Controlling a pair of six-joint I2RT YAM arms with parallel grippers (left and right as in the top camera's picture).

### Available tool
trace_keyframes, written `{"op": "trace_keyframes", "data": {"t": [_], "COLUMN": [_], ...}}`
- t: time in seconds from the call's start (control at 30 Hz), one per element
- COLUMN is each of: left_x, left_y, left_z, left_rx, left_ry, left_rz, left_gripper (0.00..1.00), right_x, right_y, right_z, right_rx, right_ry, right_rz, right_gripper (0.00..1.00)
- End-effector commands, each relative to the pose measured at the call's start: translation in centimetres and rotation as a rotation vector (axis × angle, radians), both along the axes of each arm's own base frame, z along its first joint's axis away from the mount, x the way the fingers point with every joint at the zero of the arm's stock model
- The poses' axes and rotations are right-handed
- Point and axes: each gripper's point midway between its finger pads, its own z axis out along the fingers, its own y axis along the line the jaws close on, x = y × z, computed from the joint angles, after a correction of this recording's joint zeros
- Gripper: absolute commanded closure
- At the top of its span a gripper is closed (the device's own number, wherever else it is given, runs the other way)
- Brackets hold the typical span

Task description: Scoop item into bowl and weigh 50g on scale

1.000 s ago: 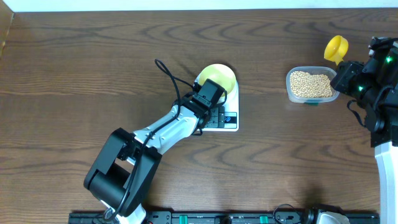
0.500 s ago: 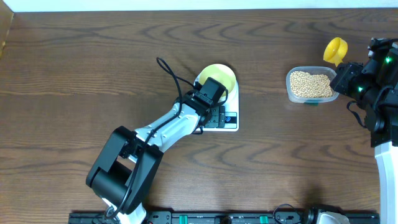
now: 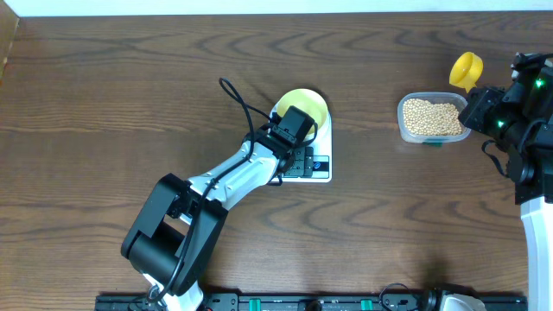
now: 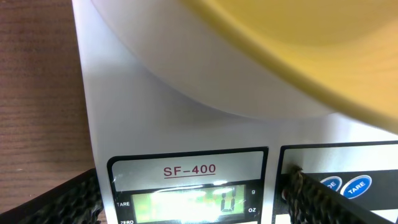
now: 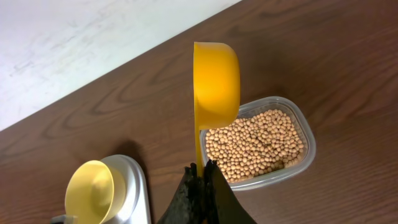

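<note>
The pale yellow bowl (image 3: 304,105) stands empty on the white scale (image 3: 321,166). In the left wrist view the bowl (image 4: 298,56) fills the top and the scale (image 4: 155,112) shows a lit display reading 0. My left gripper (image 3: 300,161) is open, its fingers (image 4: 193,199) low on either side of the display, the right one by the buttons. My right gripper (image 5: 200,177) is shut on the handle of the bright yellow scoop (image 5: 216,81), held empty above the beans (image 5: 258,143) in the clear tub (image 3: 432,118). The bowl also shows in the right wrist view (image 5: 90,190).
The wooden table runs out to a pale edge along the back (image 3: 259,7). The right arm (image 3: 527,130) stands at the far right beside the tub. The left arm's black cable (image 3: 238,104) loops just left of the scale.
</note>
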Motion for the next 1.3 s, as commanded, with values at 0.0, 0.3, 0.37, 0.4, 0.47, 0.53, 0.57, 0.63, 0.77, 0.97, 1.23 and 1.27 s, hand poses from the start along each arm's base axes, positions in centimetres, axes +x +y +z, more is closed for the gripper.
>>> {"op": "trace_keyframes", "data": {"t": [0.0, 0.3, 0.37, 0.4, 0.47, 0.53, 0.57, 0.63, 0.77, 0.97, 1.23, 1.27], "left_x": [-3.5, -3.4, -3.7, -3.8, -3.9, -3.7, -3.6, -3.2, -2.2, -2.0, -1.8, -1.7], "left_y": [3.6, 5.1, 5.1, 5.0, 4.6, 4.3, 4.2, 3.8, 2.8, 0.8, 0.6, 0.5], "left_z": [-6.0, -6.8, -6.9, -7.0, -6.9, -6.5, -6.3, -5.4, -2.5, 0.6, 0.7, 0.8], "left_rx": [0.179, 0.266, 0.266, 0.259, 0.238, 0.223, 0.216, 0.2, 0.136, 0.016, 0.007, 0.004], "left_ry": [0.147, 0.139, 0.15, 0.158, 0.165, 0.162, 0.158, 0.136, 0.068, 0.028, 0.019, 0.015], "left_rz": [-0.02, -0.009, -0.011, -0.013, -0.015, -0.017, -0.017, -0.016, -0.027, -0.071, -0.072, -0.073], "left_gripper": [0.07, 0.07, 0.07, 0.07, 0.07, 0.07, 0.07, 0.07, 0.06, 0.06, 0.06, 0.06], "right_x": [-0.3, -0.3, -0.3, -0.3, -0.3, -0.3, -0.3, -0.3, -0.3, -0.3, -0.3, -0.3], "right_y": [0.0, 0.0, 0.0, 0.0, 0.0, 0.0, 0.0, 0.0, 0.0, 0.0, 0.0, 0.0], "right_z": [1.0, 1.1, 1.1, 1.1, 1.1, 1.1, 1.1, 1.0, 1.0, 1.0, 1.0, 1.0], "right_rx": [-0.008, -0.008, -0.008, -0.008, -0.008, -0.008, -0.008, -0.008, -0.007, -0.008, -0.007, -0.007], "right_ry": [-0.027, -0.03, -0.03, -0.03, -0.03, -0.03, -0.03, -0.029, -0.028, -0.028, -0.027, -0.027], "right_rz": [0.008, 0.008, 0.008, 0.008, 0.008, 0.008, 0.008, 0.008, 0.008, 0.008, 0.008, 0.008], "right_gripper": [0.99, 0.99, 0.99, 0.99, 0.99, 0.99, 0.99, 0.99, 0.99, 0.99, 0.99, 0.99]}}
